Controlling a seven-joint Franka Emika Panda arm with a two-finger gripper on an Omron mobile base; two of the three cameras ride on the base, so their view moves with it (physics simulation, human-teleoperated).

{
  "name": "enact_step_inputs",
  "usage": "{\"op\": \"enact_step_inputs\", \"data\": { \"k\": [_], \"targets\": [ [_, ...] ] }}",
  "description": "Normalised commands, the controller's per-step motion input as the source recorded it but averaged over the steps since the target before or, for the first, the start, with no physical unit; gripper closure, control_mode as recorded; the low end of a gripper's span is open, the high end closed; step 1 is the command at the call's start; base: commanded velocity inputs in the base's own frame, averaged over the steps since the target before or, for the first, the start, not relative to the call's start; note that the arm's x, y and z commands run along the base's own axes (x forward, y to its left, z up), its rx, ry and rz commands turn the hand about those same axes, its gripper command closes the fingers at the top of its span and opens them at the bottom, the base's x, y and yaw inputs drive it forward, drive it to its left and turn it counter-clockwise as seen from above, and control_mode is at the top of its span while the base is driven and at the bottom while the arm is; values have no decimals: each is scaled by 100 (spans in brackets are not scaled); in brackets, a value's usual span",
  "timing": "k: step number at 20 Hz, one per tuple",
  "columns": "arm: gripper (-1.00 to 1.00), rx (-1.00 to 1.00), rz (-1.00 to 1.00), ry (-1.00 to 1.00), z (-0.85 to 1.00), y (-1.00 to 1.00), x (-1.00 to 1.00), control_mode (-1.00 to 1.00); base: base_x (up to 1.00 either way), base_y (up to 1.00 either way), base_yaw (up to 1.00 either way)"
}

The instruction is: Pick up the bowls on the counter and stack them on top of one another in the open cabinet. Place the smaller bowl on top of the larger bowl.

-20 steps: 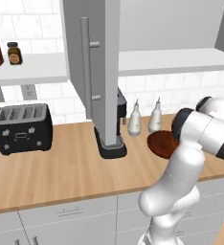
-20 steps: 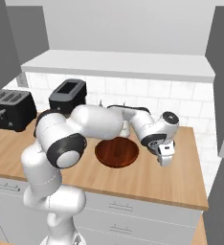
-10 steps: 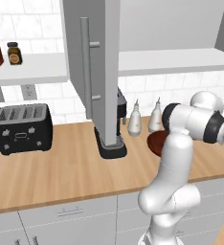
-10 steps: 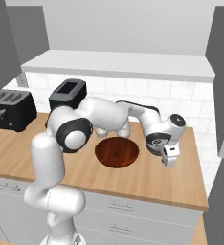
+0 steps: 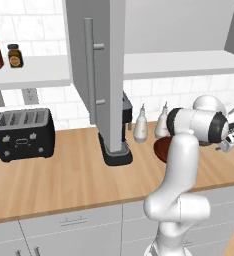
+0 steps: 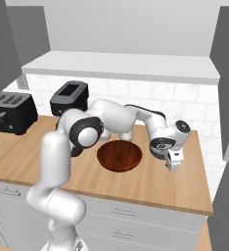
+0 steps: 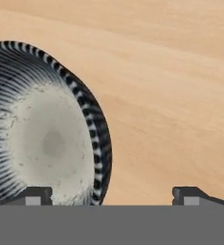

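Over the counter, the gripper hangs spread wide and empty, the smaller bowl at its nine o'clock, seemingly lining up a rim grab.

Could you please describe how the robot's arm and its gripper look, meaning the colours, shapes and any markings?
The arm is made of smooth, rounded, glossy white segments joined by dark grey to black rings at the joints. No loose cables are visible. The hand is a white block with a small dark mark on its face, ending in the two-finger gripper. In the hand view, its two small dark grey fingertips look flat and squarish.
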Motion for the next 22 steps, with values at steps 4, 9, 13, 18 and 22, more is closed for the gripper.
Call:
{"op": "enact_step_inputs", "data": {
  "k": [4, 9, 13, 18, 22],
  "targets": [
    [-100, 0, -5, 0, -28, 0, 40, -100, 0, 0, 0],
    [-100, 0, -5, 0, -23, -1, 45, -100, 0, 0, 0],
    [100, 0, -2, 0, -14, 0, 19, -100, 0, 0, 0],
    [100, 0, 0, 0, 0, 0, 0, -100, 0, 0, 0],
    [100, 0, 0, 0, 0, 0, 0, -100, 0, 0, 0]
  ]
}}
